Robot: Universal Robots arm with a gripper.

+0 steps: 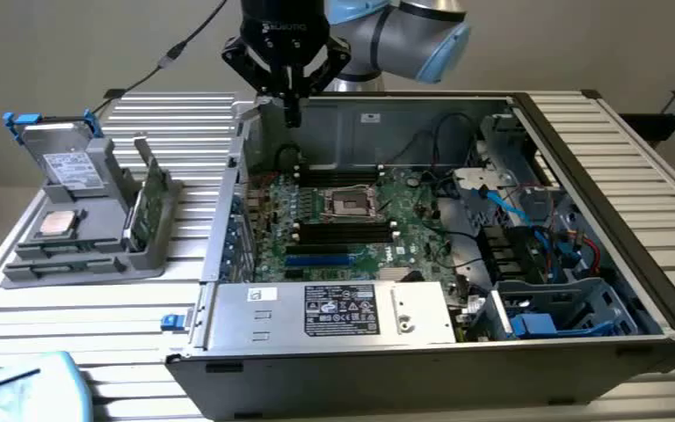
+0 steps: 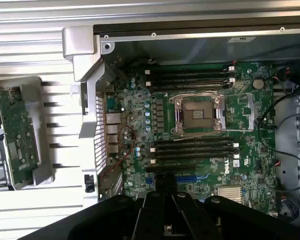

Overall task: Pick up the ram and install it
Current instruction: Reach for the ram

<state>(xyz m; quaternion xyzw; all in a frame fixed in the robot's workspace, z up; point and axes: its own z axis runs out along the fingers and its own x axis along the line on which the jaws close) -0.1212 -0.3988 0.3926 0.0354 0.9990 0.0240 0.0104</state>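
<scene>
1. a slatted metal table point(image 1: 68, 308) carries everything in the scene.
2. an open computer case point(image 1: 619, 211) lies on its side on the table. its green motherboard point(image 1: 361, 242) faces up, with a processor socket point(image 1: 347, 204) near the middle and dark memory slots point(image 1: 337, 230) just beside it.
3. a robot arm point(image 1: 414, 31) reaches in from behind the case.
4. a grey holder point(image 1: 80, 259) sits on the table beside the case, at the exterior view's left.
5. the black gripper point(image 1: 292, 110) hangs above the case's back corner on the holder's side. its fingers are pressed together and grip nothing.
6. a boxy grey drive point(image 1: 74, 167) with a white label stands at the back of the holder.
7. a green expansion card stands on edge in the holder's slot nearest the case, well apart from the gripper.
8. a square silver chip point(image 1: 56, 224) lies flat in the holder, in front of the drive.
</scene>
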